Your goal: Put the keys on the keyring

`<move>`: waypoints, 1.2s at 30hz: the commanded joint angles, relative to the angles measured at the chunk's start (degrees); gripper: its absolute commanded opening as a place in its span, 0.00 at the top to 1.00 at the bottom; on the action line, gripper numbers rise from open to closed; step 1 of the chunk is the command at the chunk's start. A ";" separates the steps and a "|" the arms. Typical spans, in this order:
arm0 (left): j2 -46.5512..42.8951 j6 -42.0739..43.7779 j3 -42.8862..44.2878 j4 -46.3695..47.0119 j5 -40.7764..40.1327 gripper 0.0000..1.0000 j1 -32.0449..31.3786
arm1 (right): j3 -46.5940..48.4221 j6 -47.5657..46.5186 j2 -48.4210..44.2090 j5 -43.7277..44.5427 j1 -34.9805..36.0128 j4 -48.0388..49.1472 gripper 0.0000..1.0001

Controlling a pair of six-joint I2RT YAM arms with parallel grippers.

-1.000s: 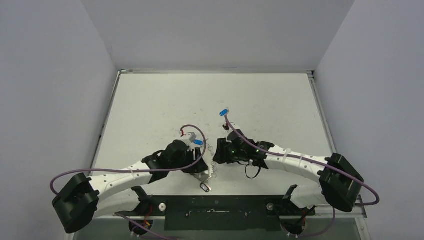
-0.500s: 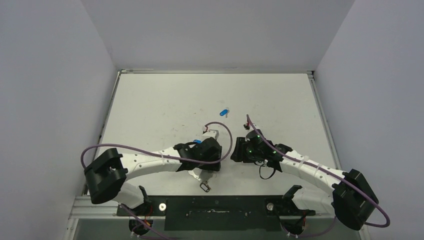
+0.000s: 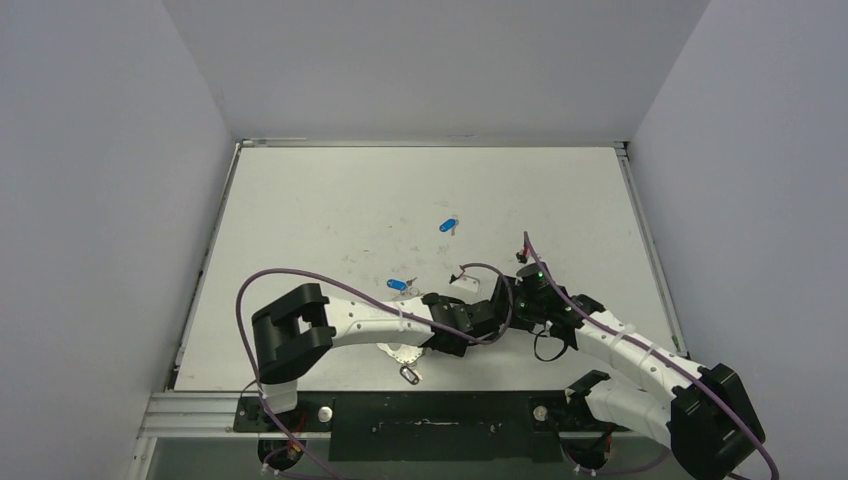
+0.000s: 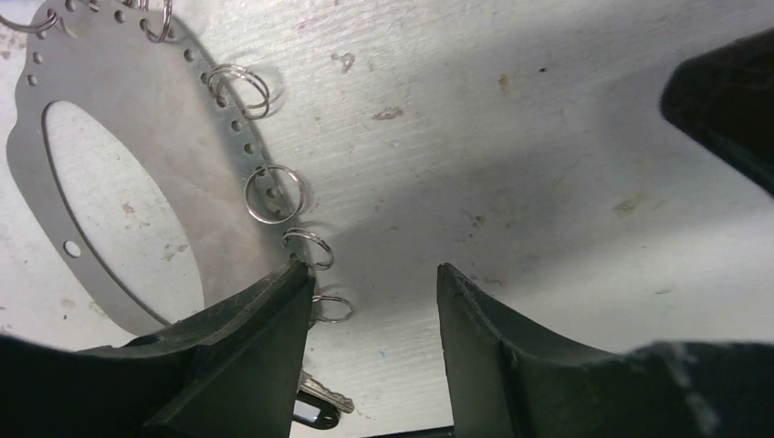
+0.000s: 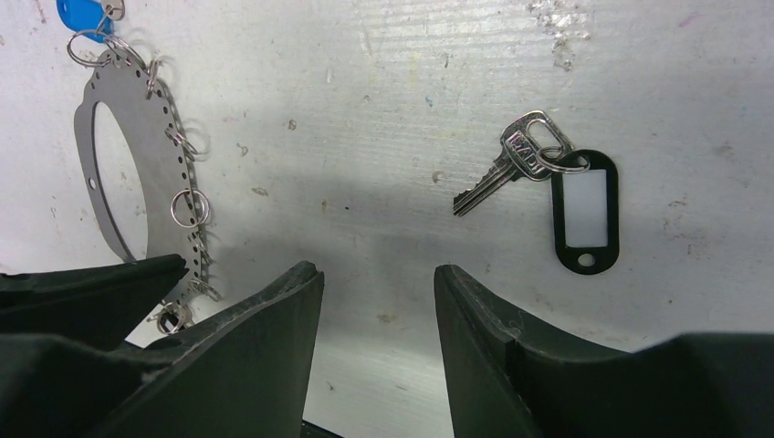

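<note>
The keyring (image 4: 137, 196) is a flat silver oval plate with small loops along its edge, lying on the table. It also shows in the right wrist view (image 5: 128, 182), and a bit shows under my left arm from above (image 3: 405, 352). My left gripper (image 4: 370, 274) is open and empty just right of the loops. A black-capped key (image 4: 315, 411) lies by the ring's near end (image 3: 409, 374). My right gripper (image 5: 376, 269) is open and empty over bare table. A silver key with a black tag (image 5: 548, 182) lies to its right. A blue key (image 5: 82, 14) sits at the ring's far end (image 3: 397, 285).
Another blue key (image 3: 448, 224) lies alone farther back on the table. The two grippers are close together near the front middle; my right arm shows at the upper right of the left wrist view (image 4: 730, 100). Purple cables loop over both arms.
My left arm has swung right across the keyring, leaving the blue key on the table. My right arm has drawn back to the right.
</note>
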 commanded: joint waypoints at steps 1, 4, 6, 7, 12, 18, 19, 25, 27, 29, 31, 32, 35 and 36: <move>2.25 -2.77 3.37 -7.94 -5.41 0.50 -0.66 | -0.38 -0.25 -0.94 -1.61 -0.56 1.26 0.51; 2.51 -2.95 2.66 -7.45 -5.34 0.53 -0.70 | -0.79 -0.01 -0.50 -2.38 -0.79 2.25 0.50; 2.52 -3.11 2.30 -7.36 -5.29 0.56 -0.69 | -0.90 -0.03 -0.08 -2.66 -0.77 2.72 0.50; 2.44 -3.13 2.10 -7.37 -5.34 0.58 -0.72 | -0.86 0.00 0.13 -2.83 -0.76 2.92 0.50; 1.10 -3.23 0.94 -7.67 -5.85 0.71 -0.66 | -1.02 -0.16 0.93 -3.45 -0.77 3.93 0.50; -2.21 -2.57 -2.63 -6.09 -5.50 0.83 0.40 | -1.36 -0.13 1.65 -3.99 -0.76 4.99 0.50; -2.81 -2.48 -3.33 -5.89 -5.45 0.84 0.67 | -1.37 -0.22 1.74 -4.13 -0.81 5.13 0.50; -9.32 -0.07 -8.45 1.32 -1.90 0.81 1.49 | -1.56 -0.93 2.70 -6.28 -0.41 7.30 0.48; -12.19 0.80 -11.96 5.34 0.70 0.76 2.55 | -1.42 -1.48 3.56 -7.23 0.19 8.15 0.45; -15.50 1.42 -15.23 9.35 3.28 0.72 3.71 | -1.05 -1.92 4.34 -7.55 1.37 8.79 0.41; -19.07 1.73 -18.80 13.12 6.04 0.67 5.39 | -0.38 -2.81 5.15 -7.31 3.76 9.43 0.36; -20.88 2.10 -20.85 15.10 7.81 0.66 6.30 | 0.08 -3.23 5.52 -6.94 5.14 9.65 0.34; -27.11 4.18 -27.90 23.32 14.49 0.65 9.40 | 1.30 -4.40 6.65 -6.12 9.52 11.14 0.31; -29.29 4.49 -30.20 26.26 16.70 0.65 10.43 | 1.41 -4.60 7.11 -6.38 10.79 12.15 0.31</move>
